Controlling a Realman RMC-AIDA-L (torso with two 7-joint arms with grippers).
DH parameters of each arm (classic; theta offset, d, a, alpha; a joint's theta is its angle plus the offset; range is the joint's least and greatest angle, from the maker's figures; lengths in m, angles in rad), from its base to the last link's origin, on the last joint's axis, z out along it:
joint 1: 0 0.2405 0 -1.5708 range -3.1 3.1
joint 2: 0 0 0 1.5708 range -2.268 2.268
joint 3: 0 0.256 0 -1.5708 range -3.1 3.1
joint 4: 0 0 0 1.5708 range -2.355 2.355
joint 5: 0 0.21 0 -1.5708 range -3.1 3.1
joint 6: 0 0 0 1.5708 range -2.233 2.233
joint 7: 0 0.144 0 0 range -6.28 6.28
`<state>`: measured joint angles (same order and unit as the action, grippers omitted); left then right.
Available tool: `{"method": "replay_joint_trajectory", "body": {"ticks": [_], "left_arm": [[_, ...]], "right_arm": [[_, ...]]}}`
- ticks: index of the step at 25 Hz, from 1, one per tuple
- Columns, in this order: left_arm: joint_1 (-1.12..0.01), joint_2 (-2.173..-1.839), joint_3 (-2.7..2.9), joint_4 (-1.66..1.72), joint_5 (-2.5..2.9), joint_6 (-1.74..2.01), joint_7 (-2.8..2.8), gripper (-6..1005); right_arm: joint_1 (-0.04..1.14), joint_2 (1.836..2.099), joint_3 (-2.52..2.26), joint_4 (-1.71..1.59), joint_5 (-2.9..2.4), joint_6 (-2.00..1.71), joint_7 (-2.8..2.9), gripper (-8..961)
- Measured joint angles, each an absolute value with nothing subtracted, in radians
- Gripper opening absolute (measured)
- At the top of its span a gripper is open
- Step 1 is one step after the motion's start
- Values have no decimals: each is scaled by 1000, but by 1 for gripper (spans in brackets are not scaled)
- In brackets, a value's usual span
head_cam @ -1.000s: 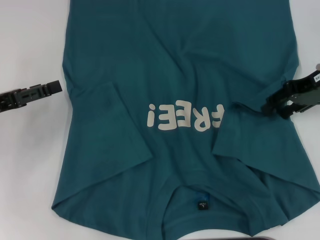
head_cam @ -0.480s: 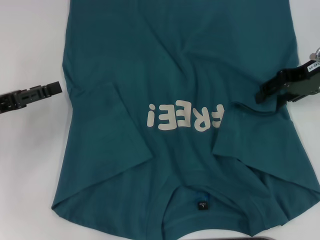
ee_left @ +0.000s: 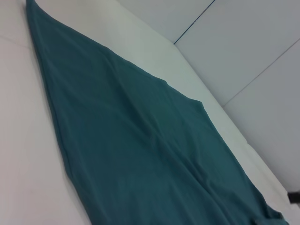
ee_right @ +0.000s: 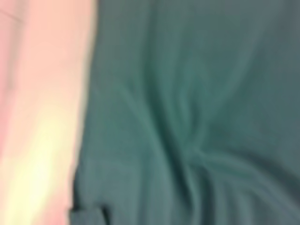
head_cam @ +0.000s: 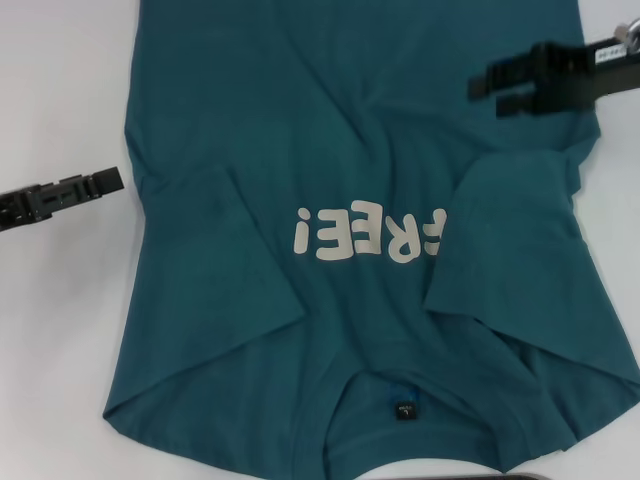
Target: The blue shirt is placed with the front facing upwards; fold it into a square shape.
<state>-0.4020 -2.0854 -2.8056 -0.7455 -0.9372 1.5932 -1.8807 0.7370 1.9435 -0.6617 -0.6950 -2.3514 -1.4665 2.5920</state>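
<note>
One blue shirt (head_cam: 360, 150) lies spread over one white table (head_cam: 60, 330), filling the middle of the head view. Two grippers show — the left gripper (head_cam: 112, 179) at the left edge and the right gripper (head_cam: 486, 88) at upper right. The shirt carries one line of pale lettering (head_cam: 368, 236) at centre and one small black neck tag (head_cam: 404, 411) low in the frame — both sleeves are folded inward.

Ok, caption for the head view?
Blue shirt face-up, both sleeves folded in; right claw open above it, left claw beside it.

Bare table (head_cam: 60, 100) flanks the blue shirt (head_cam: 350, 130); right gripper (head_cam: 490, 90) overhangs it.
</note>
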Motion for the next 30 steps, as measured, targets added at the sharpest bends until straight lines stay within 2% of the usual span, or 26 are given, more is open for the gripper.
{"method": "replay_joint_trajectory", "body": {"ticks": [7,15,22,26,30], "left_arm": [[-395,-2084,-2807,-746,-937,1594,-1881,936],[-398,-2085,-2807,-752,-945,1597,-1881,936],[-383,-2076,-2815,-749,-1001,1613,-1900,935],[-382,-2058,-2804,-752,-997,1678,-1947,935],[-369,-2034,-2795,-750,-985,1783,-2076,935]], "right_arm": [[693,1922,-636,-695,-2296,-1513,2567,613],[616,1928,-566,-685,-2066,-1536,2442,604],[560,1891,-537,-595,-1866,-1627,2286,604],[554,1884,-550,-585,-1883,-1717,2229,617],[554,1888,-556,-603,-1980,-1775,2220,770]]}}
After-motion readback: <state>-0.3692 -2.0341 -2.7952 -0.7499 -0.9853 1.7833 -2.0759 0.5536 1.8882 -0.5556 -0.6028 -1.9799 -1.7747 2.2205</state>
